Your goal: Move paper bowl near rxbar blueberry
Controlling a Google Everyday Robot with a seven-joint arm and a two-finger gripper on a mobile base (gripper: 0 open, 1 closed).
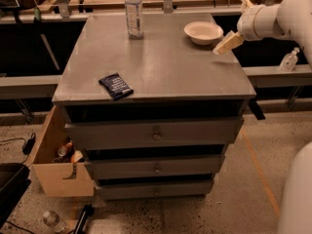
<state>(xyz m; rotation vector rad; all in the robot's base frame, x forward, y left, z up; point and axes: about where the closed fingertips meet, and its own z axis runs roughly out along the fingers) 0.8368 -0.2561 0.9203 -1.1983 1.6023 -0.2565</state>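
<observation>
No word, number or brand name can be read anywhere here. The dark blue snack bar [116, 86] lies near the front left edge of the grey cabinet top [165, 67]. Its wrapper carries pale print, but the letters are too small to make out. The clear water bottle [133, 11] at the back of the top has a label around its middle, and I cannot read that either. My gripper [226, 44] hovers at the right edge of the top, just beside the paper bowl [203, 32]; I can make out no lettering on either.
</observation>
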